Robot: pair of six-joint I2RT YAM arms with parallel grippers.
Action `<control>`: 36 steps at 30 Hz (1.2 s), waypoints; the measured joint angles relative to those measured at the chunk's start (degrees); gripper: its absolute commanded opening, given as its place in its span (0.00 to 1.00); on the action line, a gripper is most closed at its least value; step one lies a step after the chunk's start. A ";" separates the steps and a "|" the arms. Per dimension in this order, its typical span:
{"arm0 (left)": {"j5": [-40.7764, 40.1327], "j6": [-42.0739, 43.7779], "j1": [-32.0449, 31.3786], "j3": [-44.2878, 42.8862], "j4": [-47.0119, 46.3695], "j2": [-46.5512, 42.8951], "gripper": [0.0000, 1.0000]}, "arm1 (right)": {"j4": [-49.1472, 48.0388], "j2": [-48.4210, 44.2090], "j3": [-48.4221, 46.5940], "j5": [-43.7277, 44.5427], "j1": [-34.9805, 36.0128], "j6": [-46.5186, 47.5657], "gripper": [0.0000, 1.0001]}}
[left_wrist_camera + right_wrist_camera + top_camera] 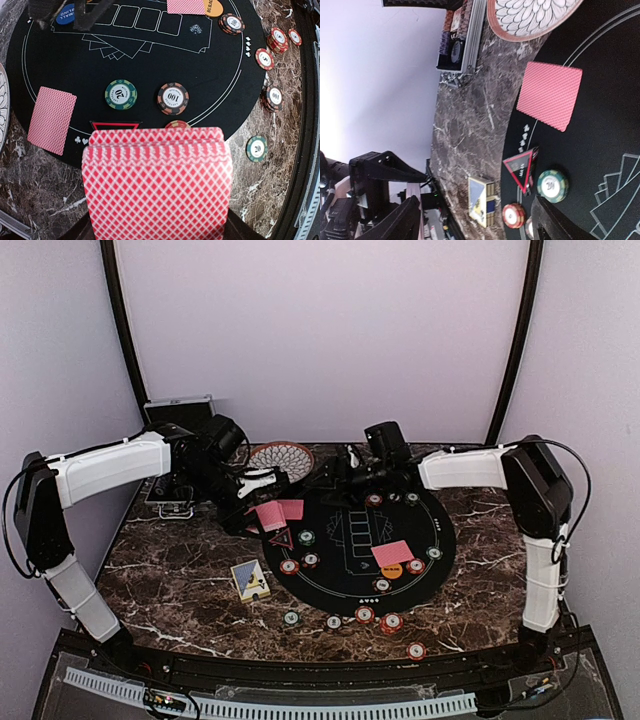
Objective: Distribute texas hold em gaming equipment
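My left gripper (258, 498) is shut on a stack of red-backed playing cards (157, 180), held over the near left edge of the black round mat (350, 585). In the left wrist view the stack hides the fingers. A single card (52, 120), the red triangle marker (115, 125), a green chip (121, 94) and a 100 chip (173, 98) lie on the mat below. Another card (392, 553) lies by the orange button (392, 568). The blue button (66, 14) sits at the mat's far side. My right gripper (338, 472) is open and empty above the mat's back edge.
The patterned bowl (281, 458) stands behind the mat. The silver-edged case (170, 502) is at the back left. A blue and yellow card box (249, 580) lies left of the mat. Several chips (365, 615) lie on the marble along the mat's near edge.
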State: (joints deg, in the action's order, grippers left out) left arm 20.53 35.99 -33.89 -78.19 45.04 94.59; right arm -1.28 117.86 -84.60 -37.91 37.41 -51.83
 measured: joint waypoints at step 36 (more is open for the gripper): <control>-0.20 0.00 0.00 -1.64 -0.48 0.35 0.00 | -8.17 2.73 -3.37 -9.99 8.63 -8.15 0.78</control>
State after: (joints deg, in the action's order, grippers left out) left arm 20.34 35.99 -33.89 -79.83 44.56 94.94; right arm -9.45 120.60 -87.96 -47.90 46.04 -59.99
